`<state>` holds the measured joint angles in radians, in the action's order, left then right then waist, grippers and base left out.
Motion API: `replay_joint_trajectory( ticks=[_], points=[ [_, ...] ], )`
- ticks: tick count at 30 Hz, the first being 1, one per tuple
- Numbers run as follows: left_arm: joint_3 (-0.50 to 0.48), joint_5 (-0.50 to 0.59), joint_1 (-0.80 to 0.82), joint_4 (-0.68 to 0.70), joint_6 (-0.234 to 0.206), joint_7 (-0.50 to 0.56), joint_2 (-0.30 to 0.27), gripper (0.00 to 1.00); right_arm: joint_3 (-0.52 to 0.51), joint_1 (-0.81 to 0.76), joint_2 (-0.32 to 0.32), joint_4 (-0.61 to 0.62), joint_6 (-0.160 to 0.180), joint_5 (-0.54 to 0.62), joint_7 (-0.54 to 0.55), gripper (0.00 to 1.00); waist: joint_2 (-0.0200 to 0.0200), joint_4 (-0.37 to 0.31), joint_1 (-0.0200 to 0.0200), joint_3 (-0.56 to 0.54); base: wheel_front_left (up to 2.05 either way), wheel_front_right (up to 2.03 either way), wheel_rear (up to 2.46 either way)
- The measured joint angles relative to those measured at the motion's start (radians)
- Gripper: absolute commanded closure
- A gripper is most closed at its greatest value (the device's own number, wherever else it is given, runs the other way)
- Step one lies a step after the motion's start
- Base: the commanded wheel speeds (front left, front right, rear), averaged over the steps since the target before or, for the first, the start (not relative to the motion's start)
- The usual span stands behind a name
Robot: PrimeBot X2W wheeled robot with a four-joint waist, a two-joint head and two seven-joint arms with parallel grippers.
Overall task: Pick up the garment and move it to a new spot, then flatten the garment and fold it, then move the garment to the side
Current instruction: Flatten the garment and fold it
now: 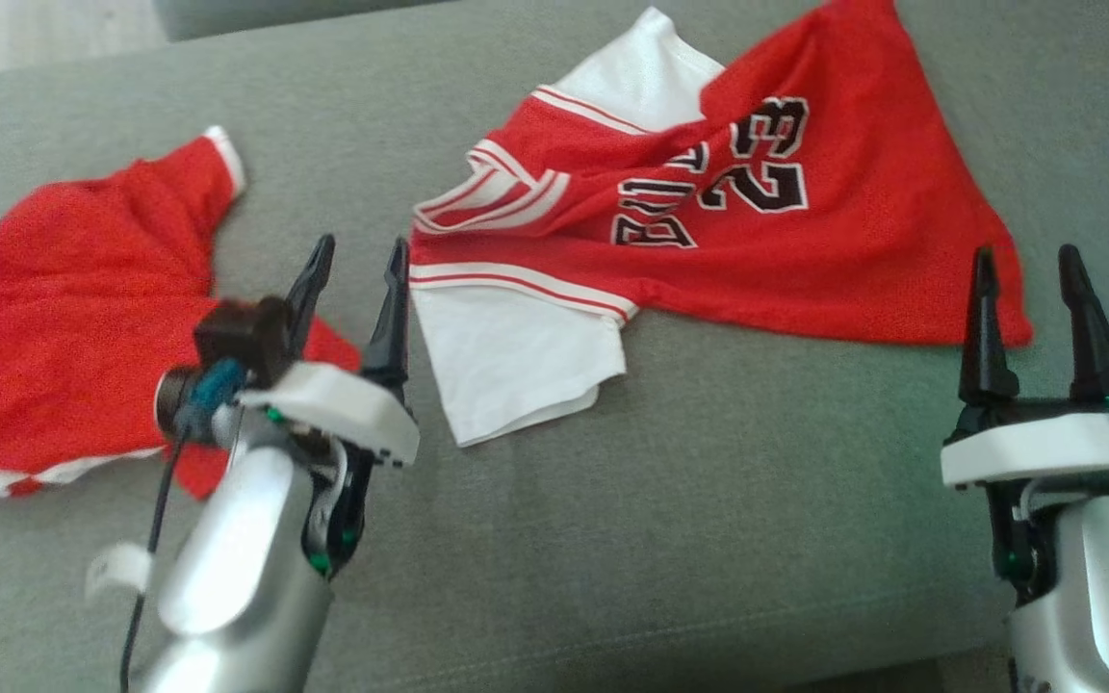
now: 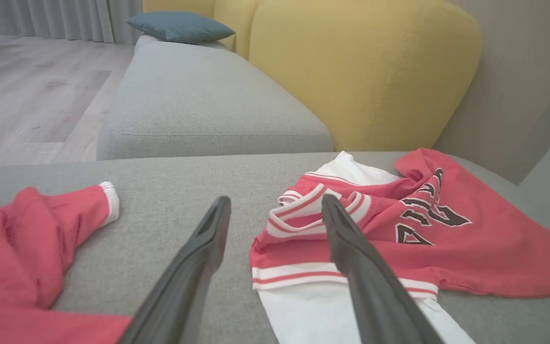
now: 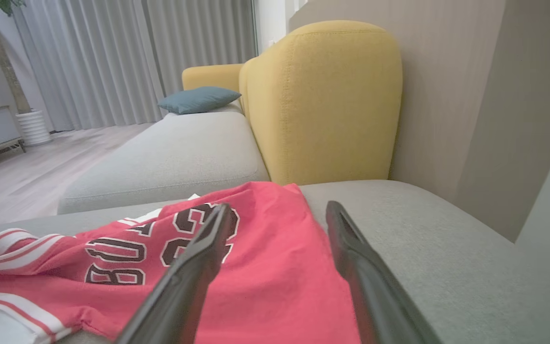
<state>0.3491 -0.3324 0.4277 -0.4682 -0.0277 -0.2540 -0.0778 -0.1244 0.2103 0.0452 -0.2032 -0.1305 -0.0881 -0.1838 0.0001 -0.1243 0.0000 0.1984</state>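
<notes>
Red jersey (image 1: 757,221) lying rumpled on grey sofa seat (image 1: 709,500). Left gripper (image 1: 362,243) hovering beside its striped edge, right gripper (image 1: 1024,252) near opposite corner. Both sets of jaws standing spread, likely bracketing cloth for flattening.

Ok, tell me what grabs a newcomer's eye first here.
The red and white jersey with black lettering, crumpled at the middle and right of the grey cushion. A second red garment lies to the left, and the open left tool hangs over the gap between them.

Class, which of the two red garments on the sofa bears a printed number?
The jersey with white panels; the left garment shows none.
</notes>
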Motion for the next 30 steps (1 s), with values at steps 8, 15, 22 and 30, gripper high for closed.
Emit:
replay_joint_trajectory(
  ticks=[8,15,22,30],
  points=[
    [-0.041,0.007,-0.187,0.137,0.009,0.0,0.018,0.0,0.002,-0.05,0.0,-0.005,0.0,0.0,-0.006,0.0,0.0,0.064,0.0,-0.047,0.0,0.0,0.0],
    [-0.038,0.017,-0.212,0.142,0.025,0.0,0.022,0.0,0.016,-0.05,0.0,-0.005,0.0,0.0,-0.007,0.0,0.0,0.065,0.0,-0.055,0.0,0.0,0.0],
    [0.009,0.023,-0.208,0.086,0.053,0.0,0.026,0.0,0.021,-0.05,0.0,-0.002,0.0,0.0,-0.007,0.0,0.0,0.041,0.0,-0.041,0.0,0.0,0.0],
    [0.09,0.014,-0.151,-0.035,0.071,0.039,0.03,0.0,0.021,-0.049,0.0,0.003,0.0,0.0,-0.007,0.0,0.0,0.01,0.0,-0.012,0.0,0.0,0.0]
  ],
)
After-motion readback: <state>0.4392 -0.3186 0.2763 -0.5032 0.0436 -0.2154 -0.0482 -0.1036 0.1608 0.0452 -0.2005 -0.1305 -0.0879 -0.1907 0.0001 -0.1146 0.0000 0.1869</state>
